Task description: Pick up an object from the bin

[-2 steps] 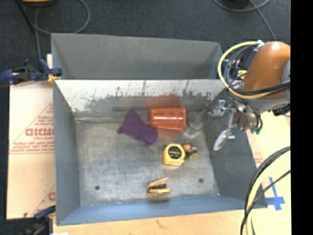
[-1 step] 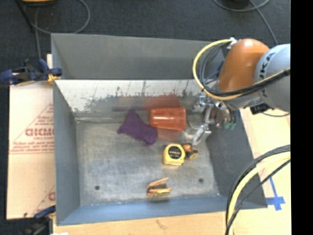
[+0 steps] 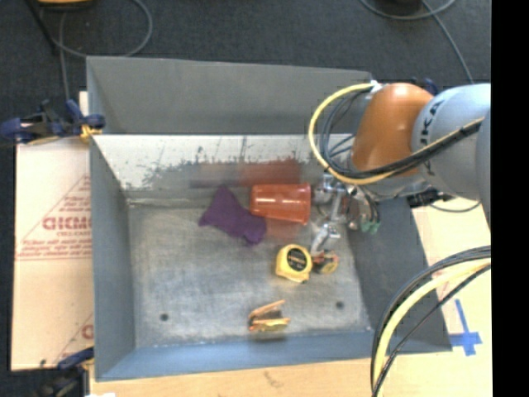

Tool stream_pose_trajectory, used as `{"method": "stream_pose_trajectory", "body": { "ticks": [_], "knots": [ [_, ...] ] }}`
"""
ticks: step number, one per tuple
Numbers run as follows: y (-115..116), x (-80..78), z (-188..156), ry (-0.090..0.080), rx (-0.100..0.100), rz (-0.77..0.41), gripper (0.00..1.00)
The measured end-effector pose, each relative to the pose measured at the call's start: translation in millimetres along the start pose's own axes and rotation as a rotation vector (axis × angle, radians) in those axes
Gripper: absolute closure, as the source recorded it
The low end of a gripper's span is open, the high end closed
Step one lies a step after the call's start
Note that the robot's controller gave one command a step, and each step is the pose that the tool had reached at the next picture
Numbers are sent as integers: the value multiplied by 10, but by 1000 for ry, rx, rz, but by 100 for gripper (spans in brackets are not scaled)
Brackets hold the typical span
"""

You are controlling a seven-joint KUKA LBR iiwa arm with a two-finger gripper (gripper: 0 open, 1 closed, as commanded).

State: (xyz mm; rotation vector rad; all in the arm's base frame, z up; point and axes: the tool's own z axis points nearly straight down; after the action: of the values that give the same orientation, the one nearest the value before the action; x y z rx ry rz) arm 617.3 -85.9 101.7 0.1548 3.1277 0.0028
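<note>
Tool (image 3: 325,240) hangs just right of the yellow tape measure (image 3: 293,264); spread or pressed together, I cannot tell. Nearer than the tape measure lies a tan clip (image 3: 269,318), and beyond it an orange cup (image 3: 281,203). This looks like the approach step. The next move calls for lowering and closing on the tape measure.

The grey bin (image 3: 190,279) is carrying a purple cloth (image 3: 234,216) and orange cup (image 3: 281,203) far, a yellow tape measure (image 3: 293,264) right of centre, and a tan clip (image 3: 269,318) near.
</note>
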Motion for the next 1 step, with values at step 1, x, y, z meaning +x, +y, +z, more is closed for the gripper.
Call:
{"method": "stream_pose_trajectory", "body": {
  "ticks": [1],
  "knots": [
    [100, -32, 165, 5, 4, 14, 0]
  ]
}}
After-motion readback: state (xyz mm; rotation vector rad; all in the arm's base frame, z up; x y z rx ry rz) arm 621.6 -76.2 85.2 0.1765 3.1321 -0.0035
